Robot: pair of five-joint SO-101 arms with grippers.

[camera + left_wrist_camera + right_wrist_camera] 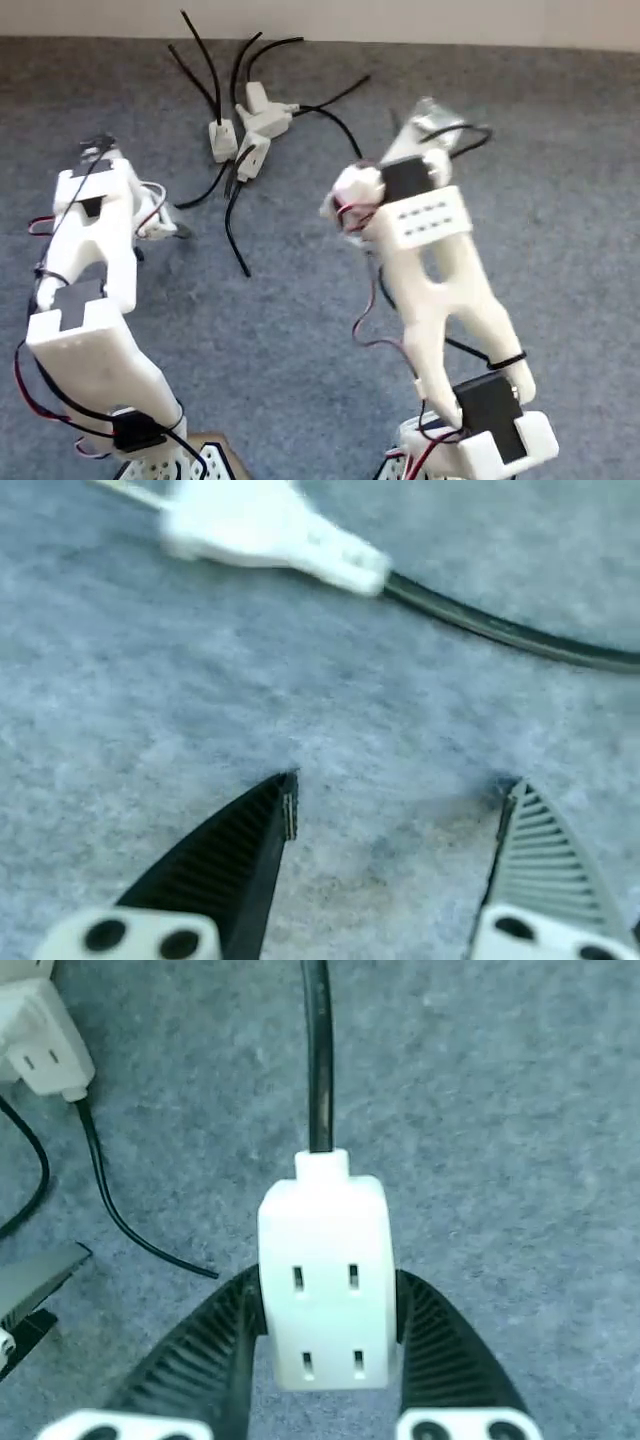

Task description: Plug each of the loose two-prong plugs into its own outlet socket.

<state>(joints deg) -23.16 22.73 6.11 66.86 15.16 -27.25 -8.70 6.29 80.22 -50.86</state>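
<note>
Noted short-pile grey carpet (300, 330) throughout. Cannot separate plugs from sockets in the tangle of white mouldings (245, 130). Found right gripper (325, 1285) pinching a blocky four-slot outlet socket (322, 1250) between ribbed black fingers (210, 1360). Found left gripper (400, 785) spread above bare carpet, near a blurred white plug (270, 530), prongs cut off at the edge.

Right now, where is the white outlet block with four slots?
In the right wrist view, the outlet block sits gripped in the right pincer, its black cord trailing away over the carpet.
</note>
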